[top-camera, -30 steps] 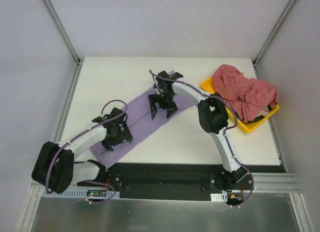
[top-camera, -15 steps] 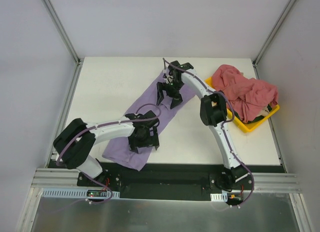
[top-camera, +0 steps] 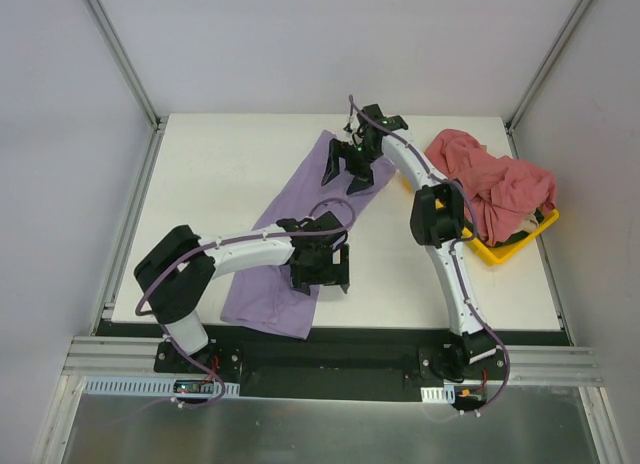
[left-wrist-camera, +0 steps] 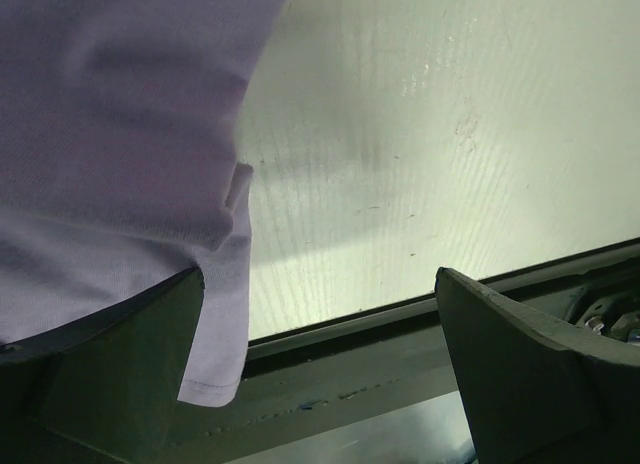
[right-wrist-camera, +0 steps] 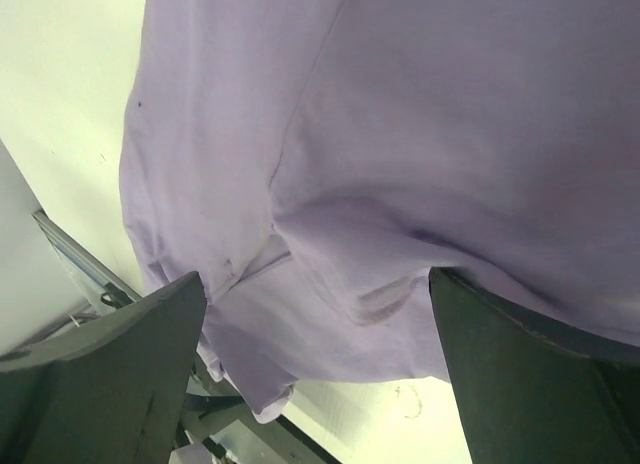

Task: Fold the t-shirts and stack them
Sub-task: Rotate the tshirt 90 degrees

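- Lavender t-shirt [top-camera: 310, 189]: lies on the white table [top-camera: 220, 174], left of the yellow tray [top-camera: 500, 252]. It forms a long narrow strip, its far end near the tray's far-left corner, its near end well apart from the tray at the table's front edge.
- Pink-red t-shirts [top-camera: 490, 184]: a crumpled heap in the tray, spilling over its far rim.
- Left gripper [top-camera: 322, 282]: well left of the tray, toward the near edge, over the lavender shirt's right hem. Jaws are spread wide with nothing between them. The wrist view shows the hem [left-wrist-camera: 215, 314] by one finger and bare table by the other.
- Right gripper [top-camera: 350, 176]: just left of the tray, above the strip's far end. Jaws are wide apart and released, with rumpled lavender cloth [right-wrist-camera: 450, 134] under both fingers.
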`<state>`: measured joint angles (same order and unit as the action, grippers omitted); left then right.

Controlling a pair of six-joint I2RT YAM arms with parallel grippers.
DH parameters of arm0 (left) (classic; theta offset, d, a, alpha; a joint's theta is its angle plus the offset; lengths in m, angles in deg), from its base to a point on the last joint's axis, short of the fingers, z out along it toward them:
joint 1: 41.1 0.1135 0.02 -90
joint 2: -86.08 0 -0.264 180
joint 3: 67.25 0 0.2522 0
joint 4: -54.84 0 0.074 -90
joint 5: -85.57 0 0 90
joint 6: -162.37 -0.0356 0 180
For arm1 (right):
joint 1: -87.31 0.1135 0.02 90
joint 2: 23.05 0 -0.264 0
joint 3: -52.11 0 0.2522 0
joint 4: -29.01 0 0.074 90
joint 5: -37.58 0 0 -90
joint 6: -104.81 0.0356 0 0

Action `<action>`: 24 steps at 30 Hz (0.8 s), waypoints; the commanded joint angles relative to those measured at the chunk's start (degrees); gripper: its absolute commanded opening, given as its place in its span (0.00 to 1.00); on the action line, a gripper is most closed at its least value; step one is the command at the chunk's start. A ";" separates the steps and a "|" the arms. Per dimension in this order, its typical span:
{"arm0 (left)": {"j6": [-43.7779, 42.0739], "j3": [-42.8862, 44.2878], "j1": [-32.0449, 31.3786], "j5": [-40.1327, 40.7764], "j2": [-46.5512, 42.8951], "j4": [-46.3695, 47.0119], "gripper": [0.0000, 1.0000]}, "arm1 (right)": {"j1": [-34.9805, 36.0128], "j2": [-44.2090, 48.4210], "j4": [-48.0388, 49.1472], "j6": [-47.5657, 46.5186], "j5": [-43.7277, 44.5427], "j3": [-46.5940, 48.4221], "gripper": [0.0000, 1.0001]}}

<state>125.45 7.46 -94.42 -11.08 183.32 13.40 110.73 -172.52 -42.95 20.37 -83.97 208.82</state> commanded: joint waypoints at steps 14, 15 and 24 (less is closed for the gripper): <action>-23.36 12.16 13.21 10.01 -19.90 -3.70 0.99 | -2.06 45.89 0.52 -6.71 15.60 -33.93 0.96; -24.42 14.53 15.24 9.04 -17.71 -3.70 0.99 | -2.15 50.81 2.63 -5.66 18.43 -39.19 0.96; -39.26 45.72 23.17 4.53 16.90 -6.59 0.99 | -1.36 91.34 21.19 7.96 21.37 -88.77 0.96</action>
<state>95.64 43.81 -71.75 -5.82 188.89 10.69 108.68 -88.67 -27.98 21.48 -64.04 133.07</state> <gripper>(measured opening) 0.990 0.959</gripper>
